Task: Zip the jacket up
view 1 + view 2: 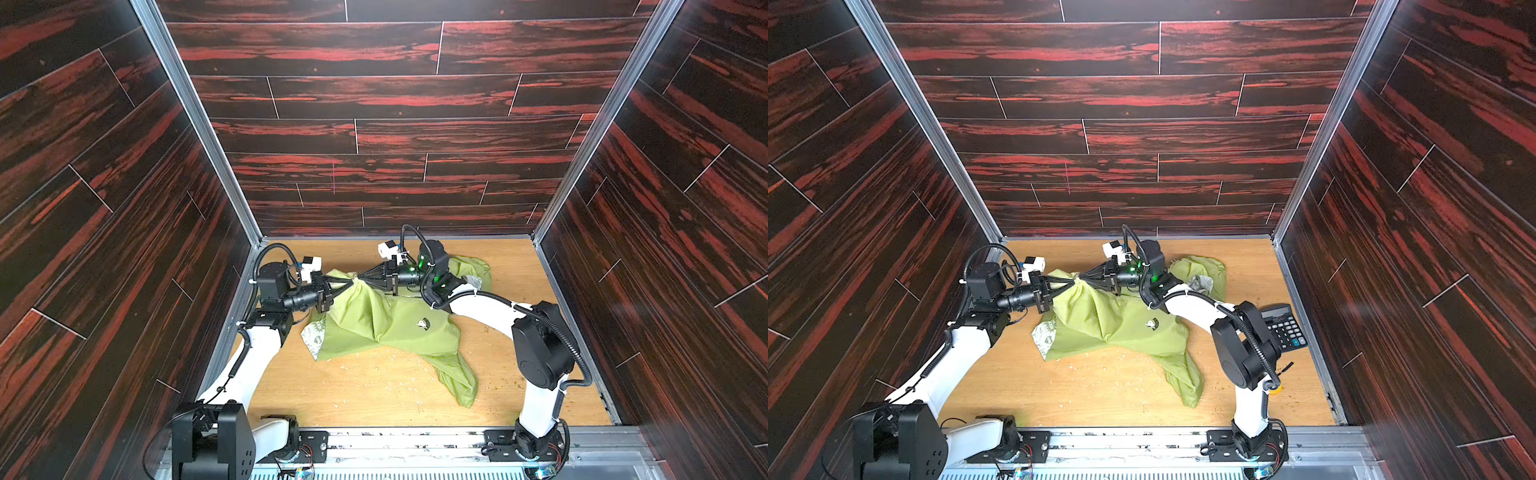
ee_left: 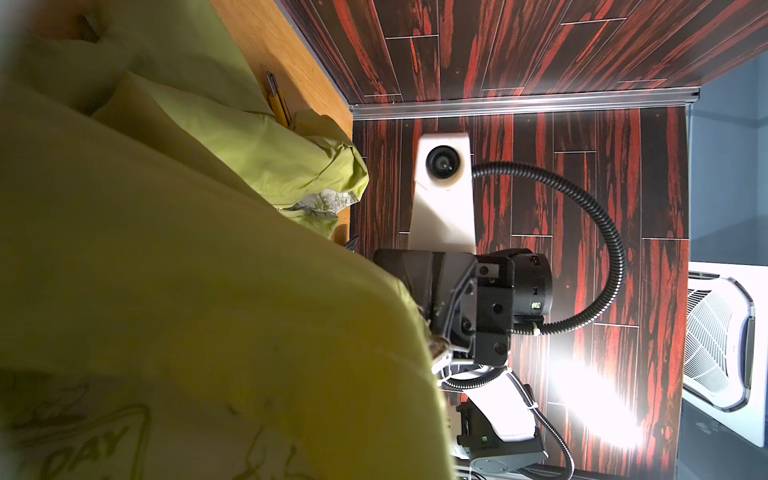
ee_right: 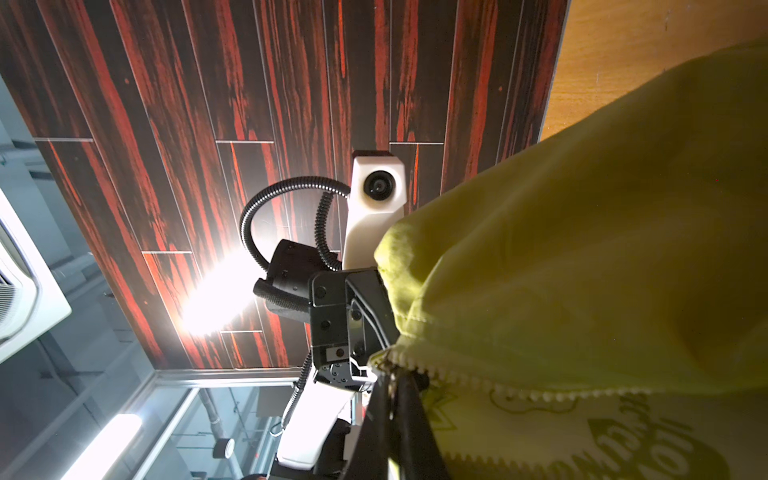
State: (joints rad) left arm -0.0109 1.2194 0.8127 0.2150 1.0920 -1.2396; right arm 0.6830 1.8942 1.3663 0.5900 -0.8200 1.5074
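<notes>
The lime-green jacket [image 1: 395, 324] lies crumpled on the wooden table [image 1: 353, 395], with a white chest logo [image 1: 423, 323] and patterned lining [image 1: 311, 334] showing. One spot near its far left side is lifted into a peak. My left gripper [image 1: 348, 284] and right gripper [image 1: 360, 279] meet tip to tip there, both shut on the fabric. In the right wrist view the right gripper [image 3: 392, 376] pinches the end of the zipper teeth [image 3: 457, 376]. Green fabric [image 2: 166, 270] hides the left jaws in the left wrist view.
A black calculator [image 1: 1283, 326] lies by the right wall, partly behind the right arm. A yellow pen-like tool [image 2: 277, 97] rests beside the jacket near the back wall. Pale crumbs [image 1: 374, 361] dot the table. Dark walls close in three sides.
</notes>
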